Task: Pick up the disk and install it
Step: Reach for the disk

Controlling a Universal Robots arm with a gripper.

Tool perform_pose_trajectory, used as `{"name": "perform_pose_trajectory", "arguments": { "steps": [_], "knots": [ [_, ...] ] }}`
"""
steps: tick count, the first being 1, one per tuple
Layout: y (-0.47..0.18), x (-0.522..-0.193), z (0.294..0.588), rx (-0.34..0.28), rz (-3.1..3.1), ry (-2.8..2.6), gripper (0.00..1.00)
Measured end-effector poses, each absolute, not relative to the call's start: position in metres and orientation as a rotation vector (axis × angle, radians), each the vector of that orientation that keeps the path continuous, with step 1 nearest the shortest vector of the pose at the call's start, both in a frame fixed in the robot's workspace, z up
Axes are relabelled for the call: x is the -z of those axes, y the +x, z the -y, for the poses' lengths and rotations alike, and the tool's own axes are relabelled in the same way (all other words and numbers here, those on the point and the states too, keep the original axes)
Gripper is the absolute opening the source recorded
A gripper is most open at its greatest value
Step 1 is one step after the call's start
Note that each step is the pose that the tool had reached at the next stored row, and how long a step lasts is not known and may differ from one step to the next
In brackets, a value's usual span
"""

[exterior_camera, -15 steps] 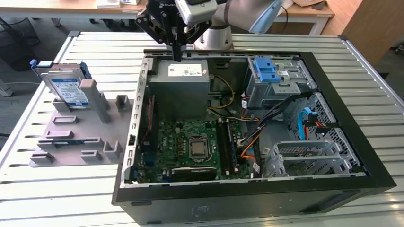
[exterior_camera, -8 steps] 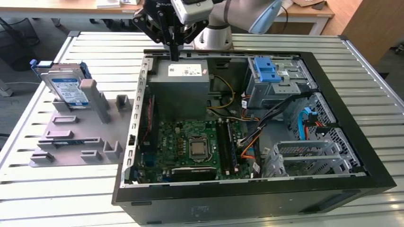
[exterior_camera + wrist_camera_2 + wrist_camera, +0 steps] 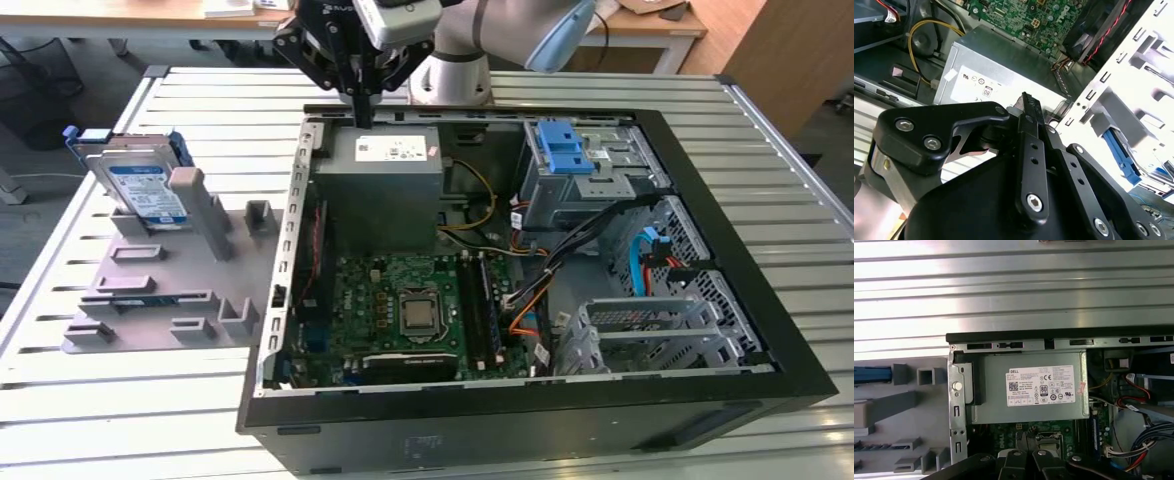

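Observation:
The disk [image 3: 143, 186], a silver drive with a white-and-blue label and blue frame, stands upright in a grey holder [image 3: 167, 290] on the table at the exterior view's left. Its blue edge [image 3: 872, 374] shows in the first wrist view. My gripper [image 3: 363, 116] hangs over the back edge of the open computer case [image 3: 534, 400], just above the grey power supply [image 3: 380, 190], well to the right of the disk. The black fingers [image 3: 1029, 117] are pressed together with nothing between them. In the first wrist view the gripper [image 3: 1026, 459] points down over the power supply [image 3: 1034, 390].
Inside the case lie a green motherboard [image 3: 400, 310], a metal drive cage with a blue latch [image 3: 571, 152], a second metal bay [image 3: 654, 330] and loose cables [image 3: 587, 240]. The case sits on a slatted metal table [image 3: 120, 420].

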State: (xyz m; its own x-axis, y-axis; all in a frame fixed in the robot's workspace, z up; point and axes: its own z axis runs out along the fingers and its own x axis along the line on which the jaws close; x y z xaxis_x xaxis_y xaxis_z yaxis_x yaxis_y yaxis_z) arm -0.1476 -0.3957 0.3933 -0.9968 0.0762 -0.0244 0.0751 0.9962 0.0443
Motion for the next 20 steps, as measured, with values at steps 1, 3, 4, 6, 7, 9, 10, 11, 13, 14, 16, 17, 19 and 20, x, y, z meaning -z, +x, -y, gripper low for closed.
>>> {"name": "perform_pose_trajectory", "arguments": {
  "steps": [1, 3, 4, 6, 7, 9, 10, 11, 13, 14, 16, 17, 19, 20],
  "knots": [
    [-0.1482, -0.3933, 0.3956, -0.068, -3.112, 0.118, 0.11],
    [-0.1493, -0.3933, 0.3955, -0.068, -3.112, 0.118, 0.11],
    [-0.1498, -0.3932, 0.3954, -0.068, -3.112, 0.118, 0.11],
    [-0.1508, -0.3932, 0.3953, -0.068, -3.112, 0.118, 0.11],
    [-0.1514, -0.3932, 0.3953, -0.068, -3.112, 0.118, 0.11],
    [-0.1525, -0.3932, 0.3952, -0.068, -3.113, 0.118, 0.11],
    [-0.1530, -0.3932, 0.3952, -0.068, -3.113, 0.118, 0.11],
    [-0.1536, -0.3932, 0.3951, -0.068, -3.113, 0.118, 0.11],
    [-0.1547, -0.3932, 0.3950, -0.068, -3.112, 0.118, 0.11],
    [-0.1553, -0.3932, 0.3950, -0.068, -3.113, 0.118, 0.11],
    [-0.1563, -0.3931, 0.3948, -0.068, -3.112, 0.118, 0.11],
    [-0.1568, -0.3931, 0.3948, -0.068, -3.112, 0.118, 0.11],
    [-0.1577, -0.3931, 0.3946, -0.068, -3.112, 0.118, 0.11],
    [-0.1581, -0.3931, 0.3946, -0.068, -3.113, 0.118, 0.11]
  ]
}}
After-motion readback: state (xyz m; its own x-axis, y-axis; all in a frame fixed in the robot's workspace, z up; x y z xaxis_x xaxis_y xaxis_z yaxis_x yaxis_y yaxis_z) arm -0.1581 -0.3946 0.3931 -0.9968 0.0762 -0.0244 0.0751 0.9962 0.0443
